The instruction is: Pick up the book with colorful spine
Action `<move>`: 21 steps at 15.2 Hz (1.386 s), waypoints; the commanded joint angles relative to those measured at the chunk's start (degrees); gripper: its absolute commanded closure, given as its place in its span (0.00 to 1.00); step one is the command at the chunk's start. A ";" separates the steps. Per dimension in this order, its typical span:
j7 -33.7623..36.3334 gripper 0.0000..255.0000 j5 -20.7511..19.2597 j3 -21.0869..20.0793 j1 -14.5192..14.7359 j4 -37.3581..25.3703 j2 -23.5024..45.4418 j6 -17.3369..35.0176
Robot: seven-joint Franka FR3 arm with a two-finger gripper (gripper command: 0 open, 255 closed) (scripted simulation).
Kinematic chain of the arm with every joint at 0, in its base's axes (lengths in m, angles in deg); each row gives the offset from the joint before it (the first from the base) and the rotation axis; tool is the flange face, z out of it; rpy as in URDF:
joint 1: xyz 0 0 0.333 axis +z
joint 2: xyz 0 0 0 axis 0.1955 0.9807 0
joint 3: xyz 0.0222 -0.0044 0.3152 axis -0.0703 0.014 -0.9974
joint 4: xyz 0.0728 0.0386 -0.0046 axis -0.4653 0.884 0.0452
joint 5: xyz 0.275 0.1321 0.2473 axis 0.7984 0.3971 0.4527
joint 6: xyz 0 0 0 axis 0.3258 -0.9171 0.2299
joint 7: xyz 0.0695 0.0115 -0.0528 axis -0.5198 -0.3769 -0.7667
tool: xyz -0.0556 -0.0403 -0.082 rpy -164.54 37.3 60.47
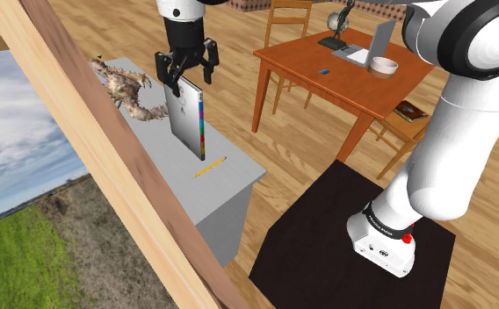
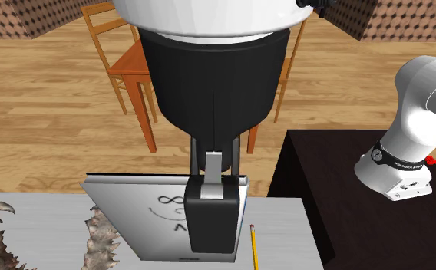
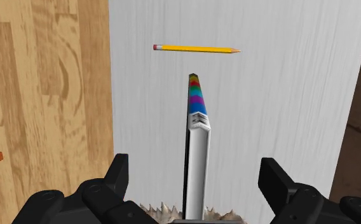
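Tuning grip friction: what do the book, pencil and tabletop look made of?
Book: smooth silvery-grey covers, slight sheen, rainbow-striped spine; maybe coated card.
Pencil: yellow painted shaft, tan sharpened tip; probably wood.
Tabletop: pale grey, faintly streaked, matte; material unclear.

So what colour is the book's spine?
The book's spine has stacked rainbow bands, blue, green and purple among them; clearest in the wrist view.

The book (image 3: 197, 153) had a silver-grey cover with a black looping mark, and its spine (image 3: 194, 97) was banded in rainbow stripes. Beyond the book lay a yellow pencil (image 3: 195, 48) with a pinkish end, on a pale grey table (image 3: 287, 95). The gripper (image 3: 195, 170) over the book was mostly black.
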State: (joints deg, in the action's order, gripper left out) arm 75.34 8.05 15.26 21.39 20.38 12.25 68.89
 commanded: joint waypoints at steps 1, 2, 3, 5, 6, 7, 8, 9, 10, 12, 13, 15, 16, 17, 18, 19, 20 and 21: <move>0.01 1.00 0.04 0.01 -0.06 0.53 -0.12 0.44; -0.02 1.00 0.03 0.02 -0.07 0.41 -0.09 0.35; -0.01 1.00 0.03 0.01 -0.06 0.41 -0.08 0.36; 0.00 1.00 0.03 0.01 -0.06 0.43 -0.09 0.37; 0.00 1.00 0.03 0.01 -0.06 0.42 -0.08 0.37; -0.01 1.00 0.03 0.01 -0.06 0.41 -0.08 0.35; -0.01 1.00 0.04 0.01 -0.07 0.44 -0.11 0.36; -0.01 1.00 0.04 0.01 -0.06 0.41 -0.10 0.34; -0.03 1.00 0.02 0.02 -0.07 0.37 -0.04 0.35; -0.10 1.00 -0.09 -0.01 0.14 -1.59 0.25 -1.32; -0.13 1.00 -0.15 -0.03 0.26 -2.61 0.43 -2.18; -0.18 1.00 -0.32 -0.06 0.52 -4.76 0.85 -3.92; -0.20 1.00 -0.42 -0.08 0.67 -5.88 1.09 -4.82; -0.22 1.00 -0.52 -0.09 0.83 -7.04 1.36 -5.72; -0.24 1.00 -0.65 -0.11 1.00 -8.24 1.66 -6.65; -0.25 1.00 -0.78 -0.12 1.19 -9.49 1.98 -7.59; -0.27 1.00 -0.93 -0.13 1.39 -10.78 2.33 -8.55; -0.28 1.00 -1.09 -0.14 1.61 -12.12 2.71 -9.53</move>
State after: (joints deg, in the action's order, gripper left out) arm 74.99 7.14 15.16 22.71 9.72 14.59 60.45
